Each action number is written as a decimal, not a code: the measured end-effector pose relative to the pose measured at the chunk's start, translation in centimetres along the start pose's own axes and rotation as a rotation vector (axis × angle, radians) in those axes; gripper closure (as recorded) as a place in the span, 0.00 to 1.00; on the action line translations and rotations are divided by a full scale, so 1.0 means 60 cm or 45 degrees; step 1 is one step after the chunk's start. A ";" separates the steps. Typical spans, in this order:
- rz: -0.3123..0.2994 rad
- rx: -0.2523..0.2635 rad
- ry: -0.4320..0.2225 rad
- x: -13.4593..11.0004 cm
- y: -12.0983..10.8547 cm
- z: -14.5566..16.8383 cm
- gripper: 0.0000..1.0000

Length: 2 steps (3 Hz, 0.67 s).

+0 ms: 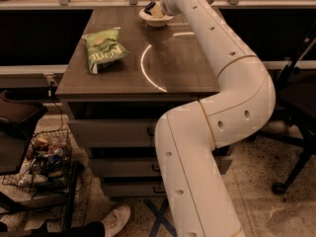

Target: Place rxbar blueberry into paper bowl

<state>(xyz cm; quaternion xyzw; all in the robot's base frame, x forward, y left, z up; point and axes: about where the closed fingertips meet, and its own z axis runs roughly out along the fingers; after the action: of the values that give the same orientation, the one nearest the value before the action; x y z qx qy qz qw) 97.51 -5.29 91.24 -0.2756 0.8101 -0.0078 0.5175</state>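
One cam only, high behind my white arm point(237, 98), looking fwd & down over the dark wooden drawer cabinet point(182, 68); my gripper point(154, 9) at its far edge.

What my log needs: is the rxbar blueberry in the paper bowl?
Cannot tell: the rxbar blueberry shows dark at the gripper, right over the paper bowl.

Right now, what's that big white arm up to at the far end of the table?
A robot arm stretches across the wooden table, with its gripper right over a small paper bowl at the far edge. A dark snack bar shows at the bowl's rim beside the gripper; whether it has been let go, I cannot tell. A green chip bag lies apart, towards the table's left side.
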 end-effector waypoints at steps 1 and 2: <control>0.008 0.008 -0.004 0.004 0.009 0.019 1.00; 0.011 0.022 -0.012 0.009 0.010 0.033 1.00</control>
<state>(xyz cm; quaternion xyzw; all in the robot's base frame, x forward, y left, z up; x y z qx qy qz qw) 98.75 -4.47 89.64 -0.2677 0.8086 -0.0112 0.5237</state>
